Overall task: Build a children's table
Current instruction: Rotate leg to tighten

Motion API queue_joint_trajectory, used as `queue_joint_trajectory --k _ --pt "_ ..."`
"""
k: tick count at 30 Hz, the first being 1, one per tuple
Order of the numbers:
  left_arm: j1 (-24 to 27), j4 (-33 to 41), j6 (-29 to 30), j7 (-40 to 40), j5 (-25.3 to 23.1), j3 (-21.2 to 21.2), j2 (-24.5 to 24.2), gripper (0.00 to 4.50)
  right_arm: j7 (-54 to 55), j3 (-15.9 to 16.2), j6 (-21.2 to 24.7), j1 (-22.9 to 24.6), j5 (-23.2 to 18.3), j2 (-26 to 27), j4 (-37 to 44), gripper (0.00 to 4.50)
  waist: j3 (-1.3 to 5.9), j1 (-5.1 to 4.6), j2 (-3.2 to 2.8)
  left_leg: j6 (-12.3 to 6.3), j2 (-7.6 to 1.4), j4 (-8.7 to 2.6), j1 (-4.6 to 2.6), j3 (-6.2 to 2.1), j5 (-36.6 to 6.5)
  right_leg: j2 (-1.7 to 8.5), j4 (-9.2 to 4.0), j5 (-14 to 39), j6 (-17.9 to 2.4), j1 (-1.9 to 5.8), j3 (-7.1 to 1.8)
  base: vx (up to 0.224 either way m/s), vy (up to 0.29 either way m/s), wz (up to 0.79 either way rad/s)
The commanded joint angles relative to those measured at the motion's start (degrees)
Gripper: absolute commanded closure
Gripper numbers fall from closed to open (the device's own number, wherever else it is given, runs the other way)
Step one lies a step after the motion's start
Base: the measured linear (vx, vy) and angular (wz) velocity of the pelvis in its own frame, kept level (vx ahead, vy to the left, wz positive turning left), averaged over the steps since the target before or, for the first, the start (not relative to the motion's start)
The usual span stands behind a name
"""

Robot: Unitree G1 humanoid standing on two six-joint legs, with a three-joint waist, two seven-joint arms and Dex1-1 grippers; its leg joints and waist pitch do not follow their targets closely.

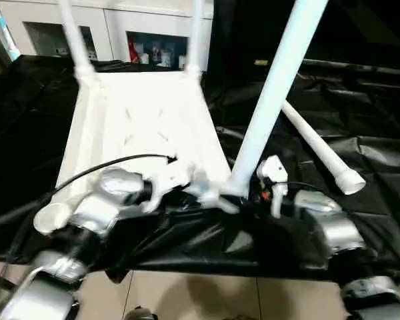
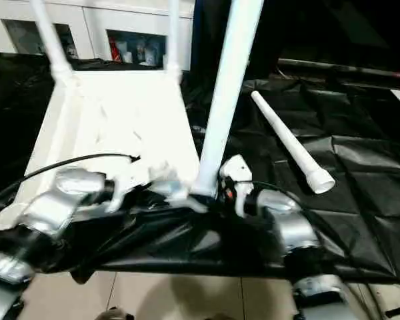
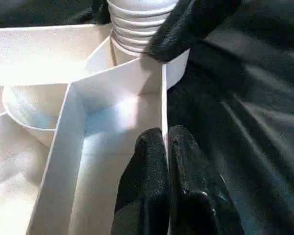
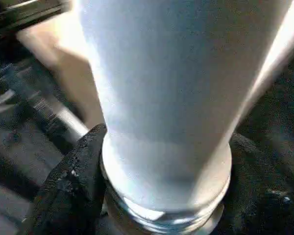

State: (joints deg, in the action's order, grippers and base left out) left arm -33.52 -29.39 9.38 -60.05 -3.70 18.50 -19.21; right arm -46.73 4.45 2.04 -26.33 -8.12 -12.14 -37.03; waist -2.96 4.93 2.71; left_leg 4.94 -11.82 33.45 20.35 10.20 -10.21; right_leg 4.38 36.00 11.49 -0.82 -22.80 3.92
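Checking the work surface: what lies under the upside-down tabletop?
Black plastic sheeting spreads beneath the tabletop, and a loose leg lies on it. Whatever is under the sheeting is covered.

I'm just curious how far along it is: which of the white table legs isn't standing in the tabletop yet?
The leg lying flat on the black sheet, right of the upturned tabletop. The other three in view stand upright in corner sockets.

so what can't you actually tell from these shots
- Upright leg: its upper end is cut off by the head view's edge.
- That leg's threaded end: how far it sits in the corner socket is hidden by the right tool's fingers.
- Cabinet contents: too small and blurred.
- Tabletop's near edge: hidden behind the robot's forearms.
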Motion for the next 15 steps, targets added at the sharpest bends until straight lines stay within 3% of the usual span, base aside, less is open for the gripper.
queue_joint_trajectory --k 1,4,7,11,13,15 --pt "-1.7 -4.0 3.0 8.7 -1.3 -1.3 3.2 4.50 11.3 -0.8 2.5 -0.9 2.5 3.0 -5.0 1.74 2.87 -0.16 0.12 0.71 -1.42 -4.34 -0.42 -0.52 -15.3 4.03 -5.86 22.9 -8.2 2.10 -2.78 0.000 0.000 0.00" --pt "-4.1 -7.1 6.1 16.0 -2.0 -2.3 7.3 4.50 22.7 -3.5 4.5 -3.2 1.9 7.4 -9.2 1.75 2.74 -0.30 0.02 1.28 -1.30 -4.40 -0.61 -0.69 -17.0 4.19 -6.58 27.6 -6.4 1.74 -2.76 0.000 0.000 0.00" --pt "-5.9 -9.4 7.4 21.1 -2.6 -2.8 10.7 4.50 29.7 -5.9 5.4 -5.6 0.5 10.8 -12.9 1.75 2.75 -0.32 -0.08 1.31 -1.22 -4.40 -0.67 -0.72 -17.8 4.02 -6.76 27.7 -5.8 1.45 -2.72 0.000 0.000 0.00" --pt "-6.8 -10.5 7.7 23.6 -3.3 -2.3 13.2 4.50 31.4 -4.6 2.7 -6.9 2.1 13.2 -14.4 1.75 3.05 -0.15 -0.03 0.84 -1.31 -4.53 -0.51 -0.70 -17.6 3.96 -6.48 22.7 -6.1 1.65 -2.75 0.000 0.000 0.00" --pt "-6.6 -10.5 6.8 23.6 -3.5 -2.1 13.7 4.50 29.7 -3.8 1.3 -6.6 2.7 13.7 -14.0 1.05 3.08 -0.14 0.02 0.57 -1.35 -4.60 -0.34 -0.70 -17.3 3.94 -6.32 21.4 -6.5 1.82 -2.77 0.000 0.000 0.00" --pt "-6.2 -10.3 5.7 22.7 -3.1 -2.2 13.4 4.50 28.6 -3.7 0.0 -6.5 3.1 13.6 -13.4 1.05 3.11 -0.06 0.10 0.26 -1.35 -4.54 -0.36 -0.61 -16.9 3.92 -6.19 19.9 -7.1 1.83 -2.83 0.000 0.000 0.00"
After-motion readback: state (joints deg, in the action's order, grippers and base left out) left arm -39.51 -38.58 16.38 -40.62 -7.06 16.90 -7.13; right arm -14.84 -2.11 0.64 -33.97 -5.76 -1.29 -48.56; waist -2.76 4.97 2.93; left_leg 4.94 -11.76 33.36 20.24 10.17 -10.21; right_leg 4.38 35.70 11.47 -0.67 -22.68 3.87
